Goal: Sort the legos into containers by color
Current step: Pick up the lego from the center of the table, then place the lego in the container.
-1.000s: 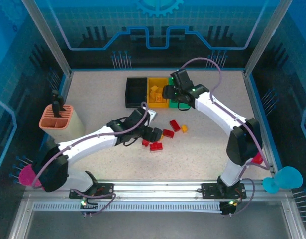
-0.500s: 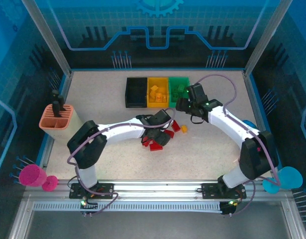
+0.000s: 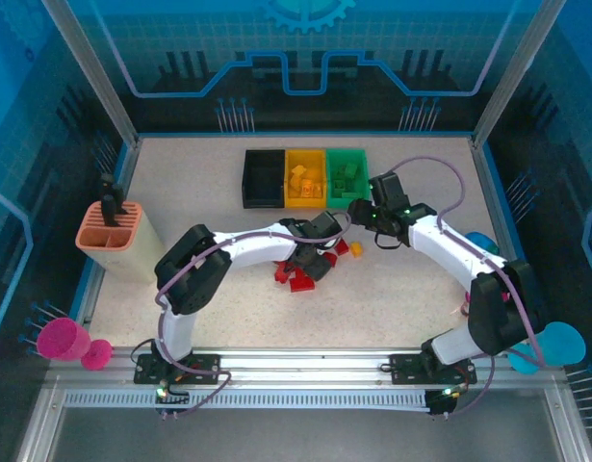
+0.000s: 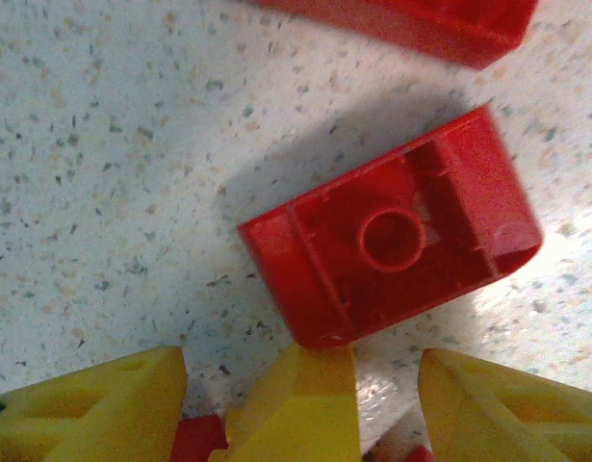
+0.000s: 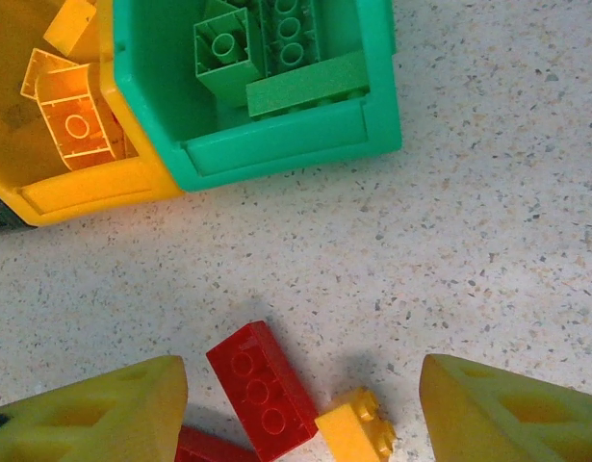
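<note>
Roughly two thirds done, judging by what lies where.

Far left: nothing to do at the salmon-pink holder [image 3: 111, 231], well apart from the work.

Next, the black bin [image 3: 263, 203]. Dark inside from above, seemingly without a brick yet. Presumably meant for the reds.

Touching its right side, the yellow bin [image 3: 305, 202]. Already holding several orange legos [image 5: 74, 115].

In front of these two bins, on the table [image 3: 199, 183], the unfinished part: a loose cluster of red legos [image 3: 300, 282], four or five by the top view.

Right among them, the left gripper [image 4: 300, 358]. Fingers spread wide, clamping nothing. Just ahead of the tips, an upturned red brick [image 4: 392, 241], hollow side up, and past it another red brick [image 4: 411, 19] at the frame's edge. Between the fingers, a yellow brick.

Further right, the green bin [image 3: 347, 151], last in the row and touching the yellow one. Stocked with green legos [image 5: 228, 48] and a flat green piece. No green spotted loose on the table, so that colour judged complete.

Just before this bin, the right gripper [image 5: 302, 371]. Jaws wide apart, carrying nothing, hovering over an upturned red brick [image 5: 262, 390] and one small orange brick [image 5: 358, 423] beside it.

Left to do, then: move every red into the black bin and drop the yellow brick and the orange piece into the yellow one.
</note>
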Tool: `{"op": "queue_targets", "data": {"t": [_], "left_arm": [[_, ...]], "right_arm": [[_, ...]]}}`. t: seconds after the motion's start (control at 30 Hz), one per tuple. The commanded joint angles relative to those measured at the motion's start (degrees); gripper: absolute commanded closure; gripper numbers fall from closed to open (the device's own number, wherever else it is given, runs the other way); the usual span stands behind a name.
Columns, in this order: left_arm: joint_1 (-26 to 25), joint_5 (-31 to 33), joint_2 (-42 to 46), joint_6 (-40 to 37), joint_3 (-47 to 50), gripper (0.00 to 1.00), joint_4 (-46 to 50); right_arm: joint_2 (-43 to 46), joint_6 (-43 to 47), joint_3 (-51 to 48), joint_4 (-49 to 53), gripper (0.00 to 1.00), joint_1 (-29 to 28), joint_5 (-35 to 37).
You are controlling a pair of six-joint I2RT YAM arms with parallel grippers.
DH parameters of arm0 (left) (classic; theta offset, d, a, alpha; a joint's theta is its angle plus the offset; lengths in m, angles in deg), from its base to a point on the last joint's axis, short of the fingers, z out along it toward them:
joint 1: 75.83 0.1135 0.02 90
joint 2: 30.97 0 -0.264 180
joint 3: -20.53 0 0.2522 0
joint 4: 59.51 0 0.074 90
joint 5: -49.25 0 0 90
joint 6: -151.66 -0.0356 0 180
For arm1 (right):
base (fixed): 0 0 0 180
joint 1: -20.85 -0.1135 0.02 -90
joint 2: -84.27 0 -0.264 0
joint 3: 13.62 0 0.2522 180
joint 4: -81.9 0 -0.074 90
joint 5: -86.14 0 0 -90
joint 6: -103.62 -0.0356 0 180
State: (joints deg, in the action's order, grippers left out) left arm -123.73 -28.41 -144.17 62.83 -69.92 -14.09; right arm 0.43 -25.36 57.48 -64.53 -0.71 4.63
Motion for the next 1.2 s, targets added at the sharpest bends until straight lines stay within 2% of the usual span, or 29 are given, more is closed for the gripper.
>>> {"op": "queue_targets", "data": {"t": [0.0,0.13,0.3,0.4,0.57,0.8,1.0,1.17], "left_arm": [[0.30,1.83,-0.43,-1.15,-1.33,0.35,2.71],[0.51,1.41,-0.76,-1.17,-1.18,0.41,2.27],[0.62,1.61,-1.10,-1.17,-1.14,0.60,2.43],[0.70,1.93,-0.63,-1.28,-1.22,0.64,2.52],[2.07,0.02,2.55,-0.88,-1.03,0.65,1.01],[8.55,-4.21,7.71,1.38,-3.23,0.65,-3.51],[14.60,-4.95,4.85,6.00,-10.80,0.66,-6.48],[17.43,-5.52,0.99,8.35,-16.45,0.66,-8.83]], "right_arm": [[1.71,-0.83,-0.89,-1.57,0.35,0.96,-0.61],[1.74,-1.24,-1.36,-1.71,0.35,1.00,-1.04],[2.31,-1.48,-1.92,-1.64,0.35,1.04,-0.68],[2.79,-1.62,-2.31,-1.70,0.35,1.07,-0.59],[2.87,-2.05,-2.89,-1.87,0.36,1.07,-1.02],[4.17,-2.24,-4.49,-1.89,0.36,1.26,-0.94],[6.27,-2.77,-7.33,-1.70,0.36,1.26,-0.94],[7.62,-3.55,-10.91,-2.63,0.36,1.26,-1.65]]}}
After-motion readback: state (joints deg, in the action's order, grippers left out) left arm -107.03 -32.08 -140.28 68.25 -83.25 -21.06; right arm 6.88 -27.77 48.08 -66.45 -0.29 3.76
